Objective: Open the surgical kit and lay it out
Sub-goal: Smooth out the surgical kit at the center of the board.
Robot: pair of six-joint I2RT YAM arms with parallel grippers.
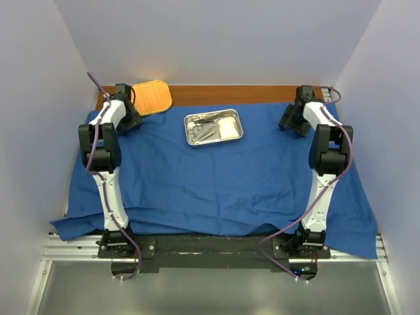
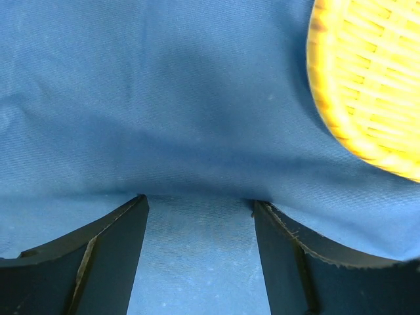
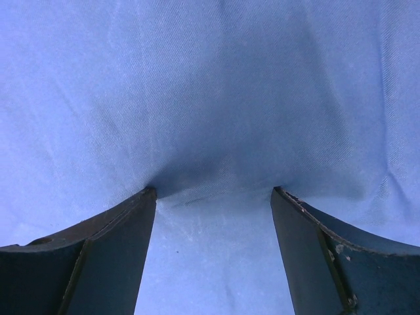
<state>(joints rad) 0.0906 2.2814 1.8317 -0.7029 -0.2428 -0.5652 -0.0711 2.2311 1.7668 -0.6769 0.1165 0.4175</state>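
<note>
The blue cloth wrap lies spread flat over the table. The shiny steel tray sits on it at the back centre, holding metal scissors and forceps and a white gauze pack. My left gripper is at the cloth's far left corner, open, fingertips pressed on the cloth. My right gripper is at the far right corner, open, fingertips pressed on the cloth. Neither holds anything.
An orange woven mat lies at the back left, partly on the cloth's corner; it shows at the top right of the left wrist view. A brown table strip runs along the back. Walls close in on both sides.
</note>
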